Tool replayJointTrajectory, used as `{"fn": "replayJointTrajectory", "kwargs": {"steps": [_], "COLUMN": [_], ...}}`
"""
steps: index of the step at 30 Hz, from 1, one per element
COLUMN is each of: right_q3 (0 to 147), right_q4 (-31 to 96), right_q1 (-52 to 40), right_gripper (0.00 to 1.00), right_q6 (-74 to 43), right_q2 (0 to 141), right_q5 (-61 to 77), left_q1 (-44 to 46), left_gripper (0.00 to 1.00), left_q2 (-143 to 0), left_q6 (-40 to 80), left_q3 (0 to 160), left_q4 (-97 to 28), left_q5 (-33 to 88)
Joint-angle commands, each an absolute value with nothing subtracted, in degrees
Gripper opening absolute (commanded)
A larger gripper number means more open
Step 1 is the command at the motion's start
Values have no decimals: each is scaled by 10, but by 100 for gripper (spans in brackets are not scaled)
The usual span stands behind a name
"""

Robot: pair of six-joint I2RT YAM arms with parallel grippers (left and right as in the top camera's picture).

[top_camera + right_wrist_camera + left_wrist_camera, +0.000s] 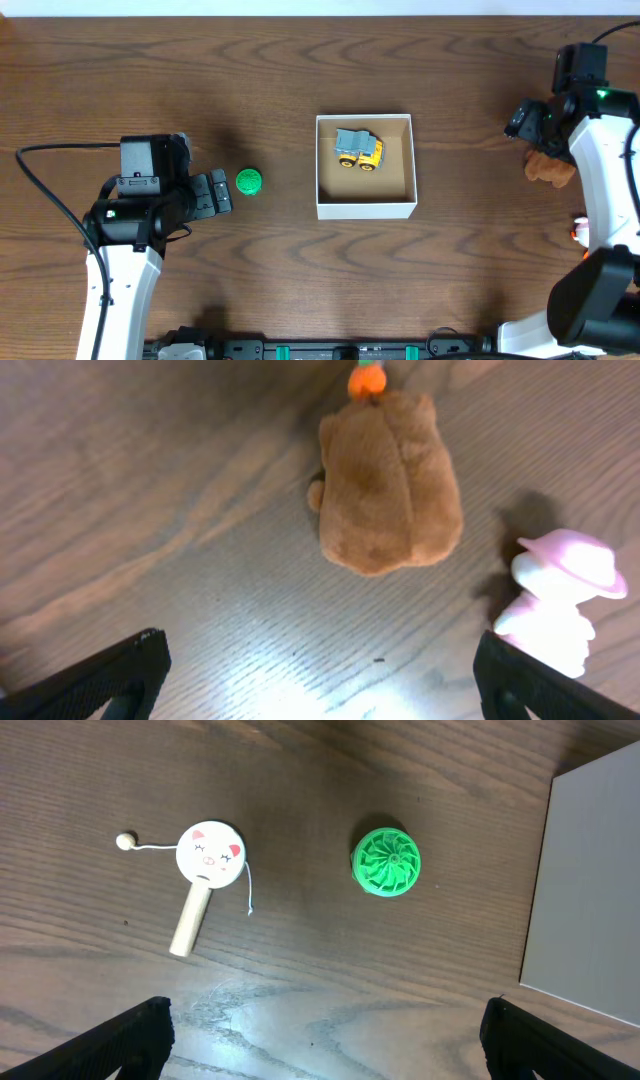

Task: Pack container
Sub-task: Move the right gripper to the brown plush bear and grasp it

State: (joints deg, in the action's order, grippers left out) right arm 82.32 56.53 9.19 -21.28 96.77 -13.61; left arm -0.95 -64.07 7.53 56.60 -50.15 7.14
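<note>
The container (pixel 365 209) is a square white-walled box with a tan inside at the table's middle; its white wall also shows in the left wrist view (pixel 590 890). A yellow and grey toy truck (pixel 358 150) lies inside it. A green round ribbed toy (pixel 248 181) lies left of the box, also in the left wrist view (pixel 386 862). My left gripper (pixel 215 193) is open and empty just left of the green toy, its fingers wide apart over bare wood (pixel 325 1040). My right gripper (pixel 527 120) is open and empty (pixel 320 680) near a brown plush toy (pixel 390 485).
A pig-faced rattle drum with a wooden handle (pixel 208 855) lies left of the green toy. The brown plush (pixel 550 168) sits at the far right. A pink hatted figure (pixel 560 595) stands beside it. A small orange object (pixel 366 380) lies beyond the plush.
</note>
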Motion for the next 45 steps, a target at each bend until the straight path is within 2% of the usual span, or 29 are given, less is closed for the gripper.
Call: {"fn": "replayJointTrajectory", "kwargs": {"steps": [1, 22, 26, 45], "right_q3": [807, 804, 804, 804], "right_q4": [543, 526, 509, 446], "right_q1": [99, 182, 204, 221], "right_gripper": [99, 99, 99, 97], "right_q6": [-219, -222, -194, -105], "right_q2": [968, 973, 985, 1149], "right_q5": [-150, -147, -130, -57], "left_q1": [-11, -11, -11, -11], "left_gripper": [98, 98, 98, 98], "left_q2": [-641, -641, -641, -641], "left_q6": [78, 78, 78, 78], "left_q3": [576, 576, 576, 576], "left_q4": [-503, -503, -503, -503], "left_q5": [73, 73, 73, 73]}}
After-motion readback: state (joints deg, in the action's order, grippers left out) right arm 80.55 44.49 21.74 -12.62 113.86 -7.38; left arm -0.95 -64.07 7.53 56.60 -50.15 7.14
